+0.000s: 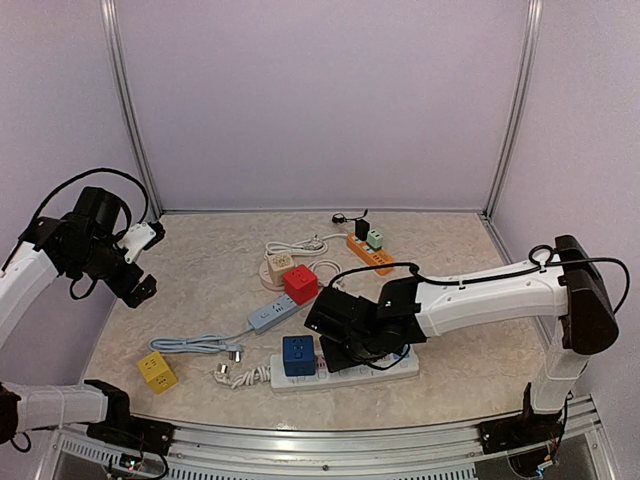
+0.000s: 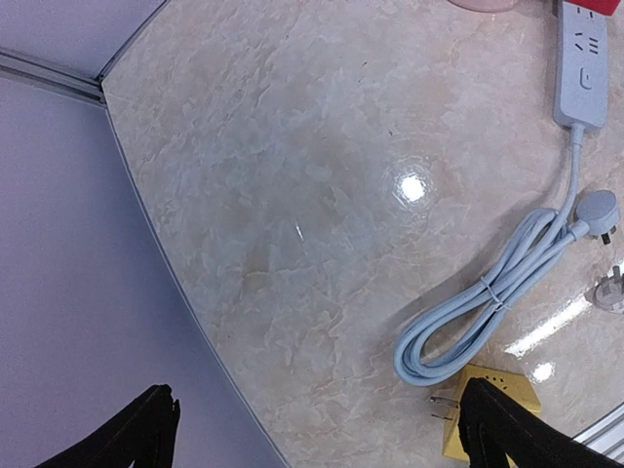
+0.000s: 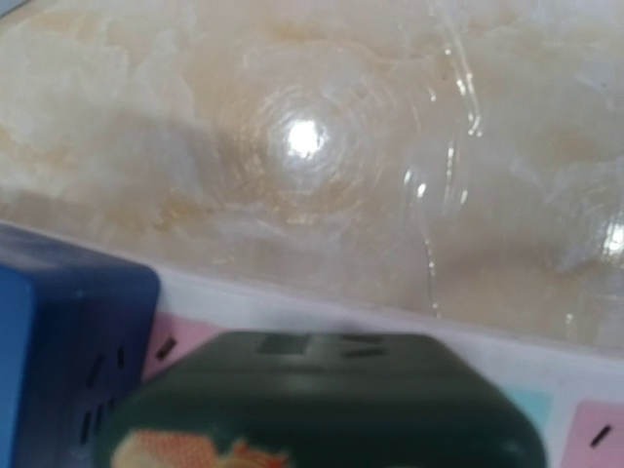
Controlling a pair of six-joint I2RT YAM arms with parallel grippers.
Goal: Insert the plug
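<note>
Left gripper (image 2: 317,414) gapes wide, raised; right gripper (image 1: 330,322) reaches low.

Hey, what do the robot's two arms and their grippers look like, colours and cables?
Both the left arm and right arm have white tube-like links joined by bulky black joints, with thin black cables looping along them. The left gripper has tapered black fingers; the right gripper is a blocky black unit. No markings are readable.

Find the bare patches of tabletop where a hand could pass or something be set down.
Bare: the left stretch between left wall and grey strip, behind the yellow cube; the far right past the orange strip. Crowded: the middle, where red cube, blue cube, white strip and the right gripper with its dark green plug bunch together.
</note>
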